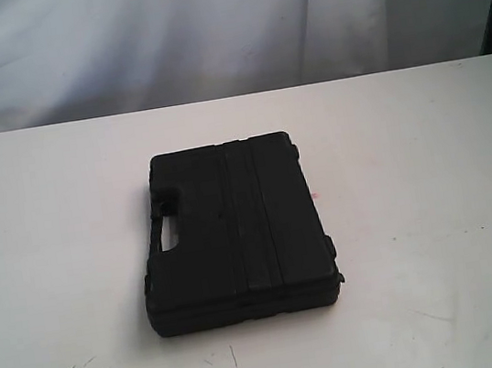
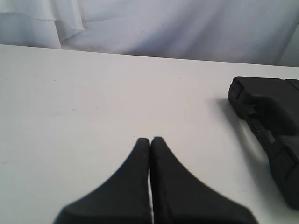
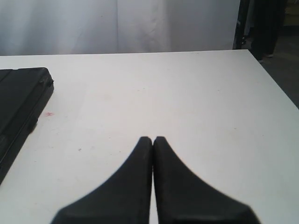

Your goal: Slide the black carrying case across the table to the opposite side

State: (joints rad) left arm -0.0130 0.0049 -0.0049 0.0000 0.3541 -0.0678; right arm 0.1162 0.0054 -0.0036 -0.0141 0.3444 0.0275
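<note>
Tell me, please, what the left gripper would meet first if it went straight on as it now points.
Probably nothing: ahead of the left gripper lies only bare table up to the white curtain. The black case sits off to one side.

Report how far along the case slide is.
Done: nothing visible; the black carrying case lies flat near the middle of the table. In hand: nothing; the left end effector and right end effector are both shut and apart from the case, one on each side. Left: make contact and push it across.
</note>
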